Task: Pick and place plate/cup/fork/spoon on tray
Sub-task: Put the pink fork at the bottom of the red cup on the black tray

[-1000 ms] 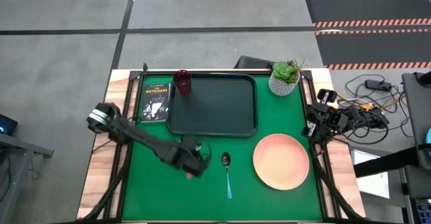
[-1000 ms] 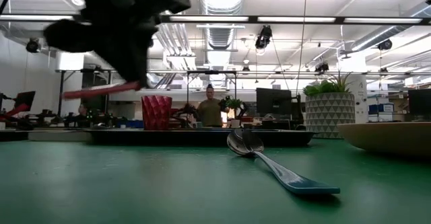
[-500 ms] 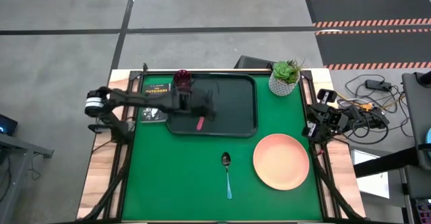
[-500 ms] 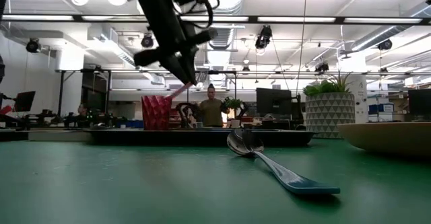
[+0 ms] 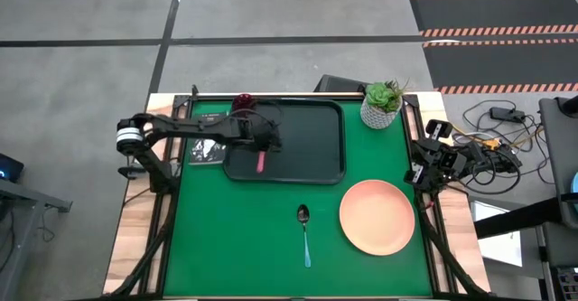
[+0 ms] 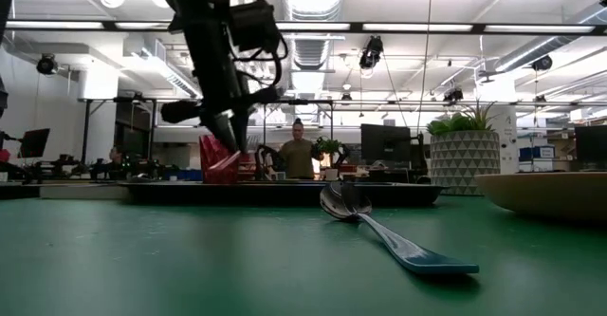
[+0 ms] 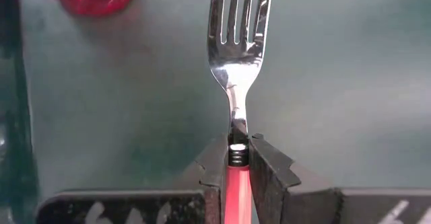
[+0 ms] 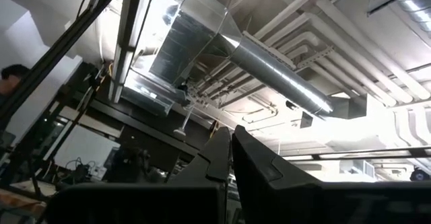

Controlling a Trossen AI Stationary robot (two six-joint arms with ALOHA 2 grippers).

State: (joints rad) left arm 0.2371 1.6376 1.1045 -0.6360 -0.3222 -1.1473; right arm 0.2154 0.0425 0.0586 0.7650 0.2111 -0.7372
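Cup in tray corner beside left tool, open tray floor rightward

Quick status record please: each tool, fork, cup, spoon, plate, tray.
left tool: shut on the fork's pink-red handle, over the tray
right tool: shut, parked at the table's right edge
fork: held, tines over the tray floor
cup: on the tray's far-left corner
spoon: on the green mat
plate: on the mat, right of the spoon
tray: holds only the cup

Both arms are dark, slim and jointed, the left arm with a pale silver-white band at its base, each ending in a black two-fingered claw with angular stepped tips.
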